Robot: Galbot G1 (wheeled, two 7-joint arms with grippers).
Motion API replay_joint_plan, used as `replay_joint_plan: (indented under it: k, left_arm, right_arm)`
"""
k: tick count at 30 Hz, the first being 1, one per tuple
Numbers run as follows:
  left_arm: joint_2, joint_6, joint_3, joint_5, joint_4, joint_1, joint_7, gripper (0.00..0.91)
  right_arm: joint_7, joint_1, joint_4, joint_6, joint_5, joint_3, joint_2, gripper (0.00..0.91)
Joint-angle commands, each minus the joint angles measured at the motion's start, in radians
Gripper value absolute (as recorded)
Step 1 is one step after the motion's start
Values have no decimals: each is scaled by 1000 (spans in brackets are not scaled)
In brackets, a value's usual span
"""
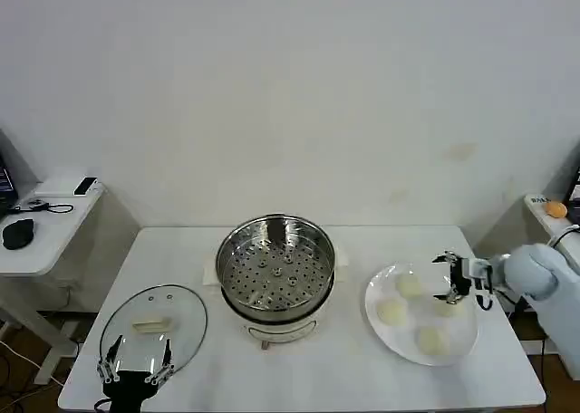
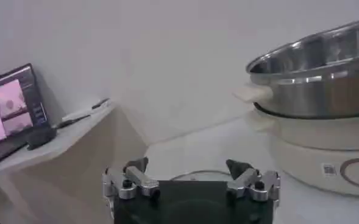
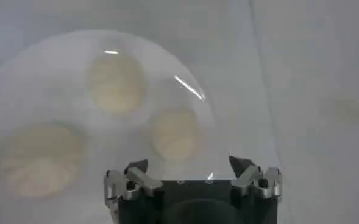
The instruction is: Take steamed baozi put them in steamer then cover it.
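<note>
Here the right gripper (image 1: 449, 278), fingers apart, hovers over the plate (image 1: 464, 340) of baozi (image 1: 391, 312). The steamer (image 1: 276, 264) stands mid-desk (image 1: 353, 377), the cover (image 1: 154, 327) beside it, under the left gripper (image 1: 136, 360), also spread. The left wrist view adds a side table with a laptop (image 2: 8, 109).

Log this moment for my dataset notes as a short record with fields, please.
steamer: table centre, uncovered, perforated tray bare
cover: flat on the table, on the steamer's left
steamed baozi: four on the white plate, right of the steamer
right end effector: open, over the plate
left end effector: open, at the cover's near edge
</note>
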Motion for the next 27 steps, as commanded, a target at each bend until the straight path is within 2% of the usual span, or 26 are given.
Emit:
replay_joint_plan:
  k: [1, 7, 17, 19, 20, 22, 27]
  left_arm:
    - [-2, 1, -1, 6, 2, -5, 2, 907]
    - [3, 3, -5, 6, 8, -12, 5, 907]
    - [5, 4, -14, 4, 13, -14, 6, 907]
    - [6, 5, -14, 4, 14, -14, 6, 907]
    - [6, 5, -13, 4, 14, -14, 6, 907]
    - [6, 6, -12, 4, 14, -17, 6, 907]
    - [4, 6, -11, 4, 11, -17, 5, 907]
  right_arm:
    - [-83, 217, -143, 22, -1, -238, 58, 907]
    - [-64, 248, -209, 14, -4, -288, 139, 907]
    - [-60, 254, -255, -4, -28, -335, 188, 907]
    - [-61, 251, -254, -11, -32, -336, 189, 826]
    - [-63, 249, -253, -12, -32, -336, 189, 826]
    - [-64, 245, -251, -15, -37, -336, 186, 756]
    - [-57, 239, -252, -26, -46, -333, 182, 665]
